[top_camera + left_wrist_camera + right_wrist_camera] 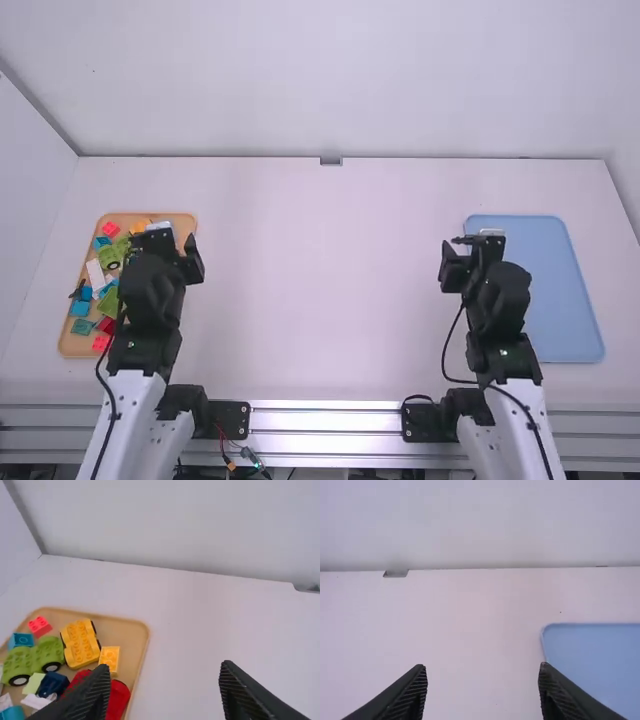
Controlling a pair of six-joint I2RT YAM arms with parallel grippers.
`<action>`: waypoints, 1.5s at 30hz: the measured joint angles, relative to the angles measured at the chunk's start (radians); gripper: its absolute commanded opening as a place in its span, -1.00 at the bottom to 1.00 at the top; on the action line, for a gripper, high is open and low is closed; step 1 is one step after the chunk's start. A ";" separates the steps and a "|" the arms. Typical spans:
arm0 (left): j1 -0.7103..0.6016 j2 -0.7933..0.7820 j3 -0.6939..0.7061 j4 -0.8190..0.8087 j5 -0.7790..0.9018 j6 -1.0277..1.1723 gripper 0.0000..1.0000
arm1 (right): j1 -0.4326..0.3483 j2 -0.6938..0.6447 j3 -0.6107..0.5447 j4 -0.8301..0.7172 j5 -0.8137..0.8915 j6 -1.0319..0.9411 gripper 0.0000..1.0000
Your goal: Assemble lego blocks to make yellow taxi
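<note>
In the high view my left gripper (pixel 174 246) hangs over the right part of the wooden tray (pixel 70 343), and my right gripper (pixel 467 252) is at the blue tray's left edge. The left wrist view has the left gripper (pixel 165 668) open, nothing between its fingers. A yellow wheeled base (pixel 80 643) lies tilted in the tray (pixel 137 636), beside a small yellow-orange brick (pixel 110 659); both are left of the open fingers. In the right wrist view the right gripper (pixel 482 668) stands open over bare table.
Around the yellow pieces lie a green wheeled base (pixel 49 652), red pieces (pixel 117 699), a dark blue block (pixel 53 684) and several other blocks. A flat blue tray (pixel 560 300) without blocks lies at the right. White table (pixel 320 280) spans between both trays.
</note>
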 measured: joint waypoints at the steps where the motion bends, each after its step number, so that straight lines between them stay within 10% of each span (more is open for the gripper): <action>1: 0.008 0.027 0.022 0.001 -0.007 -0.011 0.31 | 0.009 0.022 0.017 0.001 -0.002 0.001 0.32; 25: 0.366 1.086 0.991 -0.698 0.047 -0.175 0.95 | 0.332 0.433 0.312 0.055 0.257 -0.065 0.95; 45: 0.410 1.354 1.073 -0.715 0.102 -0.182 0.77 | 0.357 0.462 0.330 0.046 0.289 -0.075 0.97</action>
